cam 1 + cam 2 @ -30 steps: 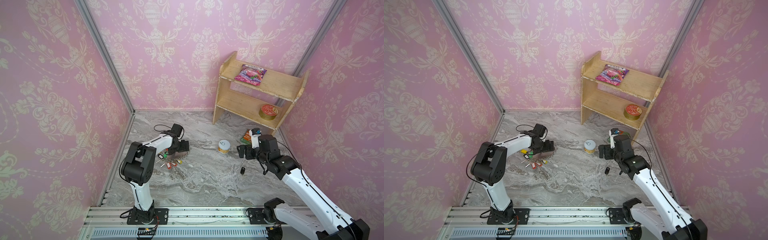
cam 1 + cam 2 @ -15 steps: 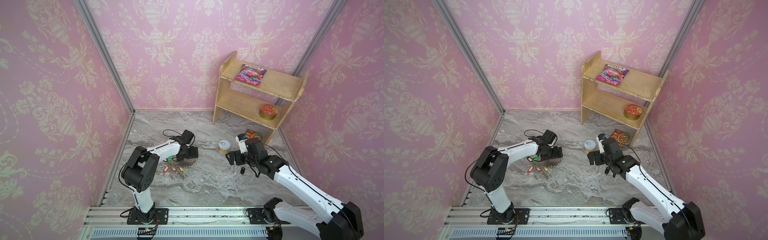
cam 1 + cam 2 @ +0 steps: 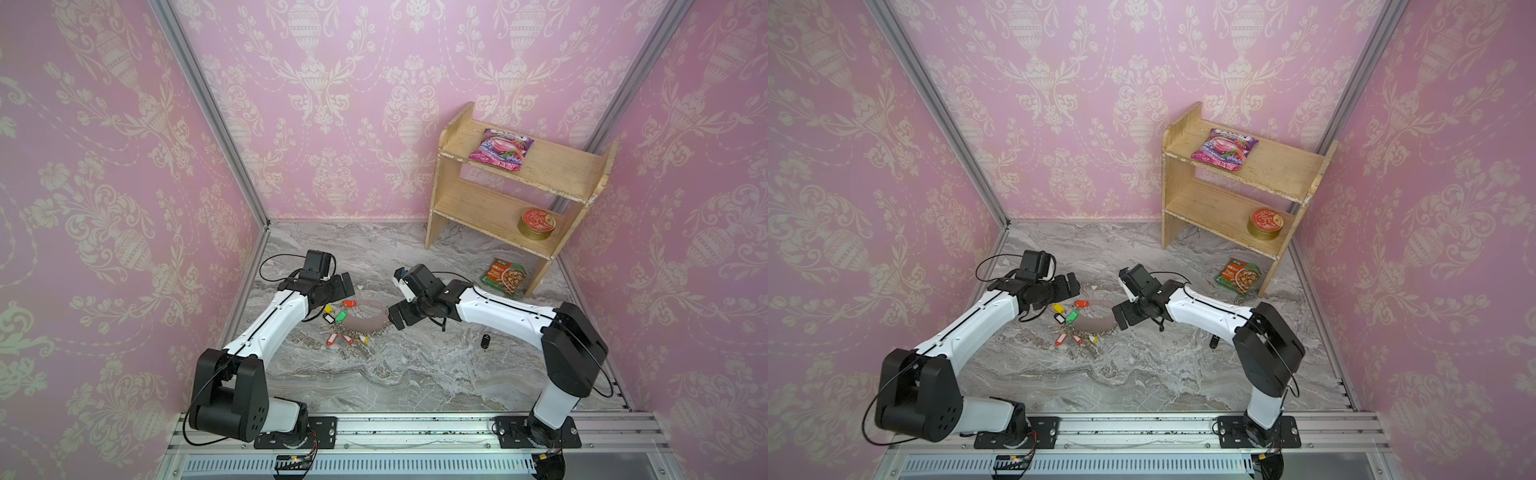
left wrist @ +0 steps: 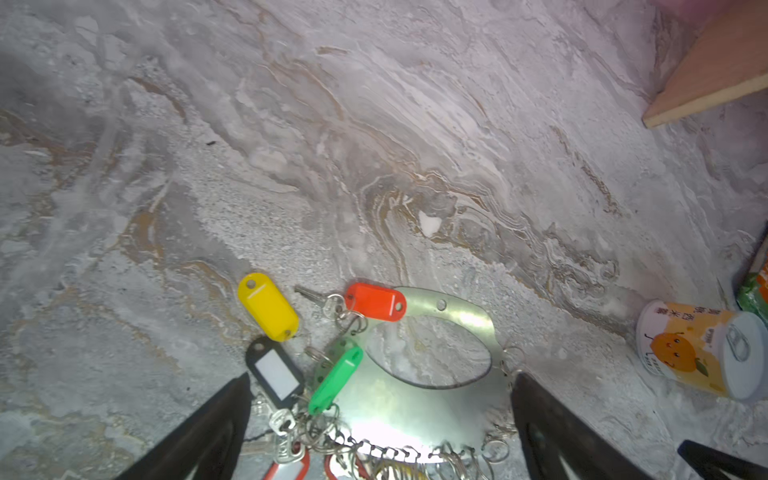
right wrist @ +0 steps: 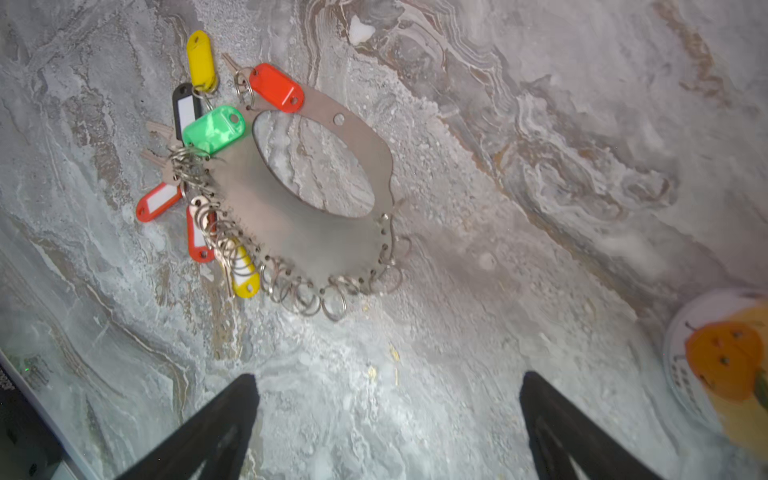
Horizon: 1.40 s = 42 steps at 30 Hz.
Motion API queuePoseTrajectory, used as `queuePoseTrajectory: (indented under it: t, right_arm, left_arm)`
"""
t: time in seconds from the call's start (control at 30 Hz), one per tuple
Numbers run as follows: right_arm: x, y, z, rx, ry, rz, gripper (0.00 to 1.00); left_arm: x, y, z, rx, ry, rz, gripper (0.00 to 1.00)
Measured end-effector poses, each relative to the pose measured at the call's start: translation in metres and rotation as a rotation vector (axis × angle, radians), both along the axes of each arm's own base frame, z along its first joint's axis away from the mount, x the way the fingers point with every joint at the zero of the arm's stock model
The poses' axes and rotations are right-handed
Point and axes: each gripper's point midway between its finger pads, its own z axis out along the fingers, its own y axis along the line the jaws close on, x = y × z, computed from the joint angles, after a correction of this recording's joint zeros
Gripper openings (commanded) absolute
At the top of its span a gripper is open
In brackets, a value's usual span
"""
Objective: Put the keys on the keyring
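In both top views, the left hand and the right hand are flanking the keyring on the grey marbled counter. Each is spreading its fingers and carrying nothing, while the small black key is lying well apart from the keyring, out beyond the right hand. In the left wrist view, the left hand's dark tapered fingers are straddling the keyring's flat, glare-bright metal plate. A yellow tag, a red tag and a green tag of glossy plastic are fanning out from its edge. In the right wrist view, the right hand's fingers are gaping just short of the keyring, whose scalloped edge is carrying a row of empty split rings; the key is not showing here. The step is looking like a fetch. The right hand is probably needing to go out to the key, drop low and pinch its plastic head across the width, leaving the short metal end free. The left should be pinning the slick plate so it is not skating on the smooth counter.
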Motion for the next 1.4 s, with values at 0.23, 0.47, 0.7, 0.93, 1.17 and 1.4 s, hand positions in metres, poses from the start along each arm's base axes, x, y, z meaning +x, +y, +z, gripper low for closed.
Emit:
queuePoseTrajectory:
  t: [0.23,0.47,0.7,0.93,1.17,1.4]
  right_arm:
    - [0.000,0.030,-0.037,-0.095,0.016,0.119,1.00]
    - [-0.030,0.044,-0.046,-0.166,-0.023,0.242,1.00]
    - [-0.038,0.043,-0.051,-0.210,-0.046,0.287,1.00]
    - [-0.040,0.040,-0.060,-0.245,-0.053,0.310,1.00]
    - [-0.022,0.031,-0.076,-0.258,-0.048,0.279,1.00]
    - [0.003,0.034,-0.074,-0.257,-0.089,0.240,1.00]
  left_arm:
    - [0.010,0.040,-0.002,0.006,-0.013,0.065,0.99]
    - [0.016,0.060,-0.006,-0.040,-0.012,0.101,0.99]
    - [0.019,0.056,-0.004,-0.075,-0.025,0.085,0.99]
    - [0.017,0.056,-0.007,-0.075,-0.021,0.081,0.99]
    - [0.019,0.056,-0.006,-0.075,-0.028,0.081,0.99]
    - [0.022,0.056,-0.004,-0.077,-0.048,0.079,0.99]
